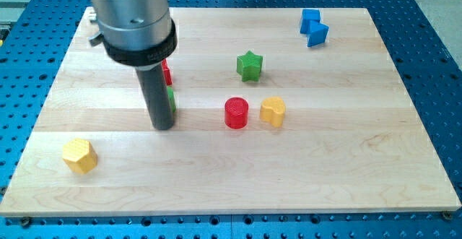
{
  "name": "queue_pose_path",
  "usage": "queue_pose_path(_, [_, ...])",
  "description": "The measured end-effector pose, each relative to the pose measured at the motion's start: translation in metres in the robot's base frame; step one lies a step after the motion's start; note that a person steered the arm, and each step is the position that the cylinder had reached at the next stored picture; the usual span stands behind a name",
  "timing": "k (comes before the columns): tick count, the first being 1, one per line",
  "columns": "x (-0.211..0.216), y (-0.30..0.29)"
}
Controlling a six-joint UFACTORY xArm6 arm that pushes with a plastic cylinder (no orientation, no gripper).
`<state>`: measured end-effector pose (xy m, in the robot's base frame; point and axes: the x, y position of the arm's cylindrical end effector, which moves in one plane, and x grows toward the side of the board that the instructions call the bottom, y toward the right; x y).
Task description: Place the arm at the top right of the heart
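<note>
My tip point(163, 126) stood on the pale wooden board point(289, 174), perhaps touching a half-hidden green block point(172, 99). The yellow heart-shaped block point(273, 111) lay well right, beside the red cylinder block point(236, 113).

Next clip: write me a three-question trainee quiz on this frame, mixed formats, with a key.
1. True or false: the green star touches the red cylinder.
2. Which block lies nearest the view's bottom left? A) blue block B) yellow hexagon C) yellow heart
3. Fill in: my tip sits to the view's ____ of the red cylinder.

Key: 1. False, bare board separates them. 2. B. 3. Left; the rod also hides most of a red block and a green block behind it, so their shapes cannot be made out.
</note>
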<state>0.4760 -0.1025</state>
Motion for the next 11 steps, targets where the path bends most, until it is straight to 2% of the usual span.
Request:
queue_pose_path(1, [-0.028, 0.026])
queue_pose_path(2, [-0.056, 0.131])
queue_pose_path(3, [-0.046, 0.224])
queue_pose_path(4, [-0.005, 0.224])
queue_pose_path(6, [0.067, 0.109])
queue_pose_path(7, [0.057, 0.183])
queue_pose_path(8, [-0.003, 0.229])
queue_pose_path(9, [-0.023, 0.200])
queue_pose_path(10, [-0.013, 0.161])
queue_pose_path(11, [0.029, 0.112])
